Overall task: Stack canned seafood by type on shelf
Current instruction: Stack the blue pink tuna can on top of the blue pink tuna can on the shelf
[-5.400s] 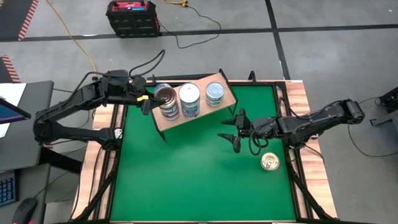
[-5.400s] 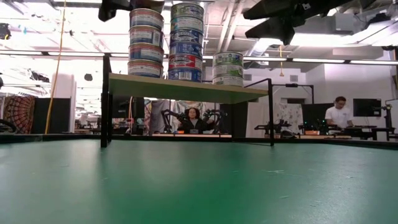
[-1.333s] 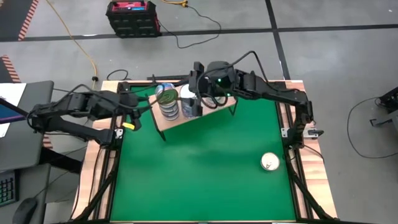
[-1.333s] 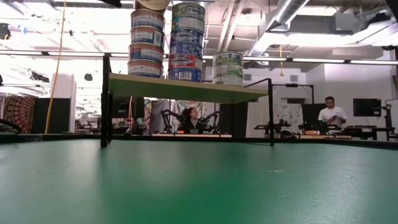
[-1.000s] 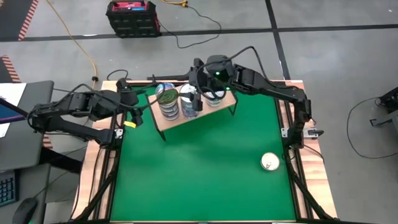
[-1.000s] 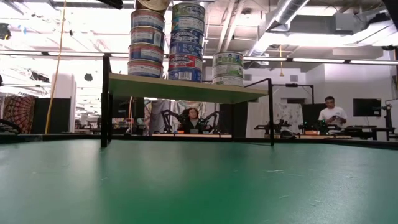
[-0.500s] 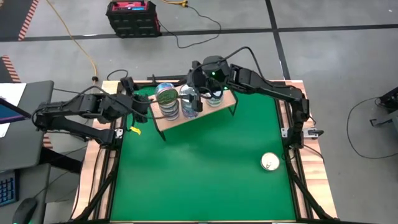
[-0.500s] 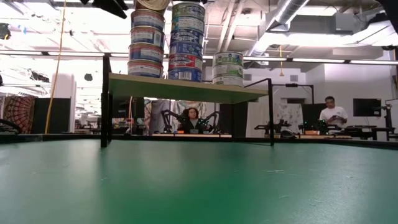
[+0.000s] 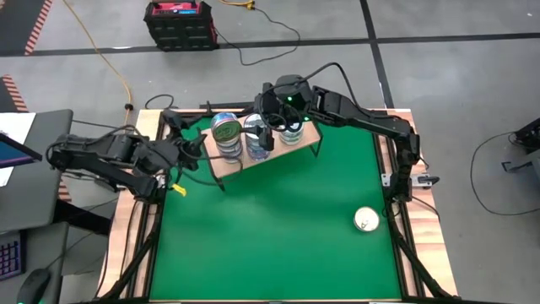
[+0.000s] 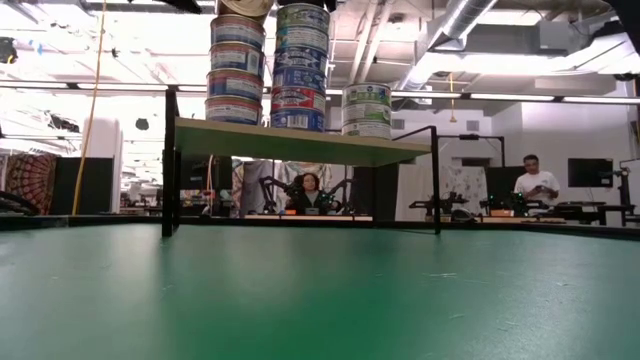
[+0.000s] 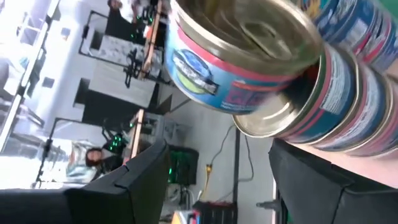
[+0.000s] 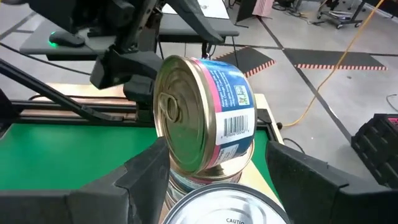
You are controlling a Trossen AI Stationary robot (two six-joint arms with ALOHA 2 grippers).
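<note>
**Right gripper above the middle stack, top tin askew on the left stack**

The right gripper (image 9: 268, 128) hung over the middle stack of flat round blue-labelled tins (image 9: 257, 139) in the upper centre of the high view, its fingers spread with nothing between them. The left gripper (image 9: 196, 149) sat just left of the small light-wood shelf on thin black legs (image 9: 270, 156), also spread and empty. On the shelf stood three stacks of tins; the left stack (image 10: 235, 70) carried a gold-lidded, pink-banded tin (image 12: 202, 112) tilted steeply on top. One loose cream-topped round tin (image 9: 365, 219) lay on the green table (image 9: 278, 236), lower right. Two people showed in the room behind.
</note>
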